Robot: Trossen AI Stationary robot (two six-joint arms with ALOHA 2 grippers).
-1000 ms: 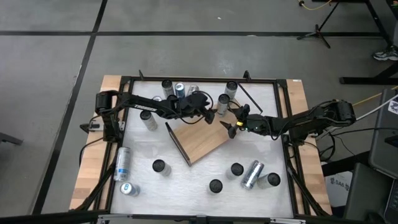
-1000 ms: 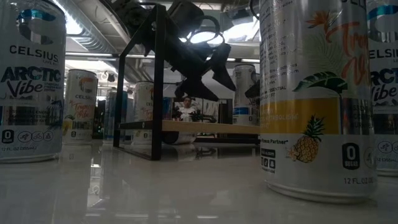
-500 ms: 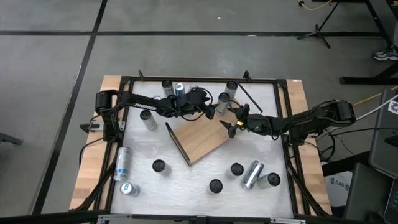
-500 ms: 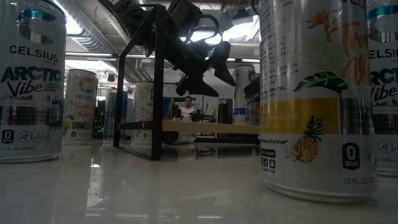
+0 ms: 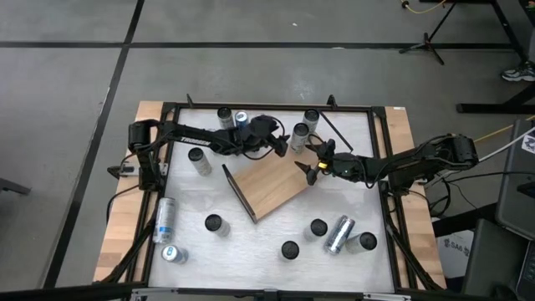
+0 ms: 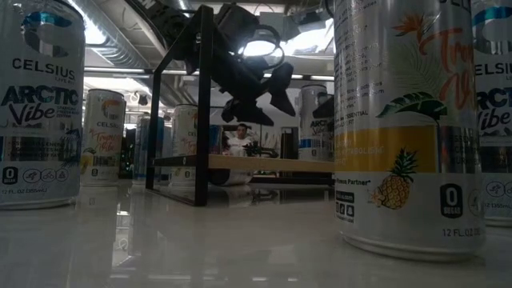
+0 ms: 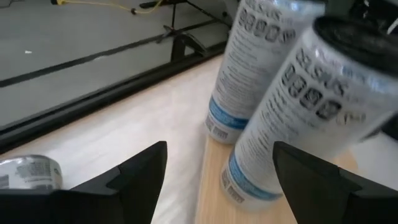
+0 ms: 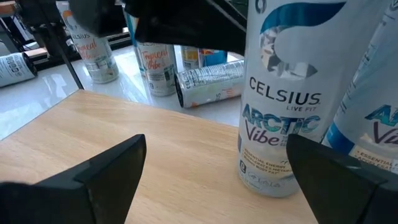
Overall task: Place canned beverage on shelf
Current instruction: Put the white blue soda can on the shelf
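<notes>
Shelf (image 5: 272, 184) set at an angle near the middle of the white counter (image 5: 251, 238), light wood board with a dark panel along its lower-left short end. One can (image 5: 299, 138) upright at the shelf's far corner; seen from the right wrist as a white and blue can (image 8: 287, 99) standing on the board. A second can (image 5: 312, 119) just behind it, also on the board.

Left hand (image 5: 279, 144) over the far edge of the shelf, just beside that can, fingers apart and gripping nothing; from its own wrist, both dark fingers (image 7: 140, 177) spread with two cans (image 7: 292, 106) ahead of them, the nearer one on the board's edge. In the low view, left hand (image 6: 256, 92) raised above the board, clear of it.

Right hand (image 5: 311, 163) at the shelf's right corner, fingers spread wide, empty; fingers (image 8: 106, 171) framing the board and the can from the wrist.

More cans scattered over the counter: several upright along the far side (image 5: 224, 115), four upright near the front (image 5: 289, 249), one lying (image 5: 338, 234) at front right, two lying (image 5: 165, 219) at the left edge.
</notes>
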